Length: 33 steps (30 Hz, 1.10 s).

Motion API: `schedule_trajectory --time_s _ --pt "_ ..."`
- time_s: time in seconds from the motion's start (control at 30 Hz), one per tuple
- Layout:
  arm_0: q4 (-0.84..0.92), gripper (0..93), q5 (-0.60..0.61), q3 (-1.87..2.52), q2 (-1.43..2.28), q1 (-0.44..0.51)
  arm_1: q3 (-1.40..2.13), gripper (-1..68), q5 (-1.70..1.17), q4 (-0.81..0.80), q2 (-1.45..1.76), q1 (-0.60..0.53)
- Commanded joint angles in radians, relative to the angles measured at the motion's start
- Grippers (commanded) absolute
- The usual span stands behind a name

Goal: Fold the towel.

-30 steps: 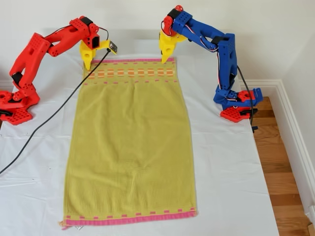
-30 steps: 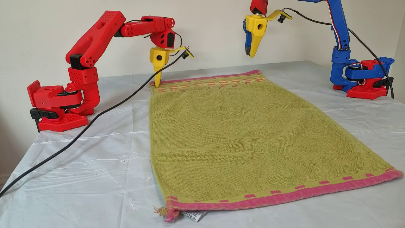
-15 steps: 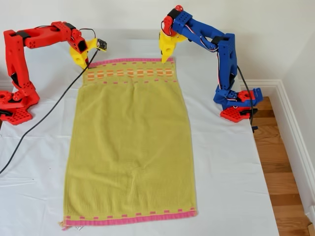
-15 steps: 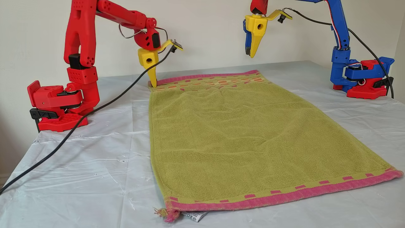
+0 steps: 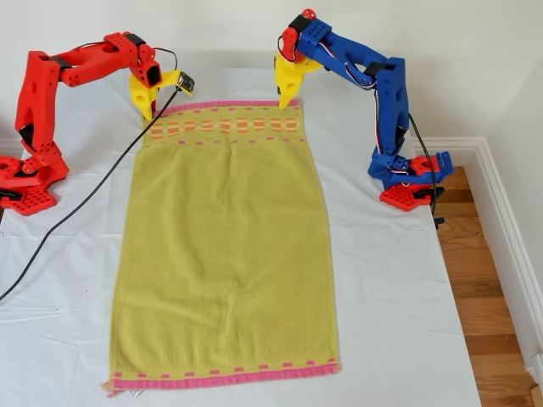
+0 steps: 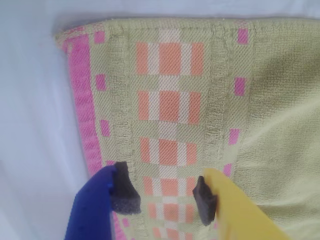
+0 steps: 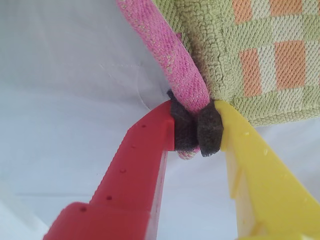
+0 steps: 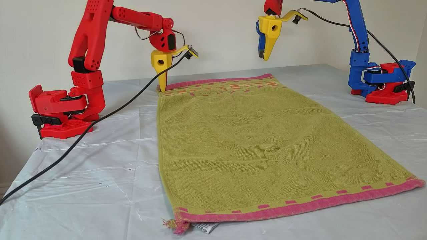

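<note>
Second hand [image 7: 196,131] swung back, now pinching towel [image 7: 260,55] corner; towel rumpled.

Print is seen only on the small white fabric tag [image 8: 204,227] under the near corner of the yellow-green terry towel [image 8: 260,146]. Its dark characters are too small to be read.
</note>
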Motion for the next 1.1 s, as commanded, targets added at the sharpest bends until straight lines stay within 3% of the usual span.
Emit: schedule_trajectory --time_s 0.0,0.07,0.2,0.43,0.5,0.63,0.7,0.87,1.07 --pt "0.078 1.3 0.011 -0.161 -0.06 0.014 0.112 26.1 -0.012 -0.092 0.135 0.043" --pt "0.098 1.3 0.012 -0.209 -0.095 0.021 0.202 26.4 -0.032 -0.183 0.178 0.064" --pt "0.143 1.4 0.018 -0.308 -0.156 0.034 0.216 37.6 -0.061 -0.224 0.153 0.101" --pt "0.268 1.4 0.02 -0.578 -0.324 0.057 0.083 42.2 -0.072 -0.232 -0.032 0.097" --pt "0.387 1.4 0.023 -0.83 -0.466 0.063 0.003 42.0 -0.078 -0.212 -0.114 0.094" --pt "0.405 1.4 0.051 -1.18 -0.695 0.064 -0.278 40.9 -0.083 -0.087 -0.339 0.095" --pt "0.405 1.3 0.038 -1.134 -0.687 0.06 -0.647 40.4 -0.1 0.04 -0.558 0.095" --pt "0.405 1.3 0.037 -1.012 -0.586 0.055 -0.704 42.2 -0.101 0.038 -0.621 0.098" --pt "0.405 1.4 0.026 -0.933 -0.551 0.051 -0.52 41.6 -0.1 0.038 -0.457 0.117"
